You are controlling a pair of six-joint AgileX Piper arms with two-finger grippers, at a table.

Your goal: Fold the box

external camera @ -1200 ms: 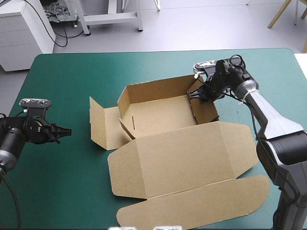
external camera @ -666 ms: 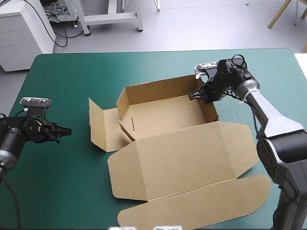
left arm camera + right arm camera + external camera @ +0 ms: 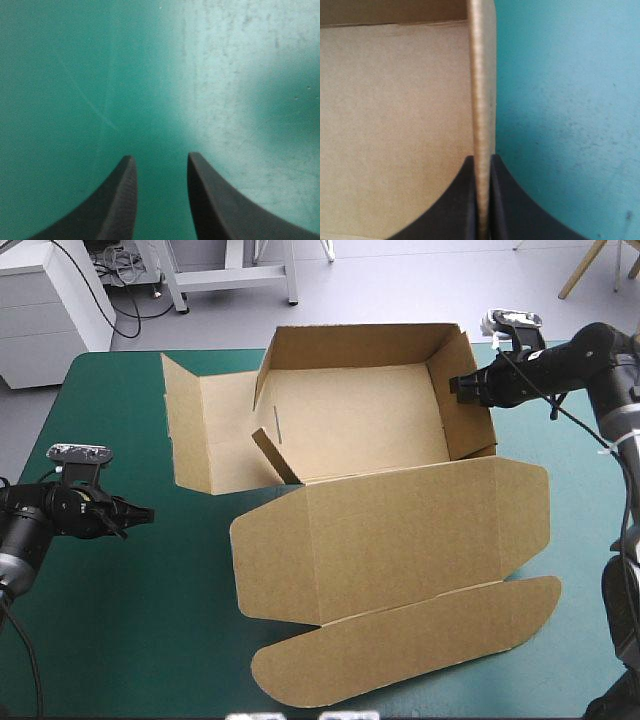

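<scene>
We see the brown box point(image 3: 390, 540) in the middle of the teal-green worktop point(image 3: 130, 630), tray walls raised, lid lying flat toward the near edge. The right end effector point(image 3: 462, 388) pinches the tray's right wall, lifting it. The left end effector point(image 3: 135, 515) hovers well apart, fingers parted and empty.

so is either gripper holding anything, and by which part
The right gripper is shut on the box, pinching the top edge of its right side wall. The left gripper is open over the teal-green cover, holding nothing.
</scene>
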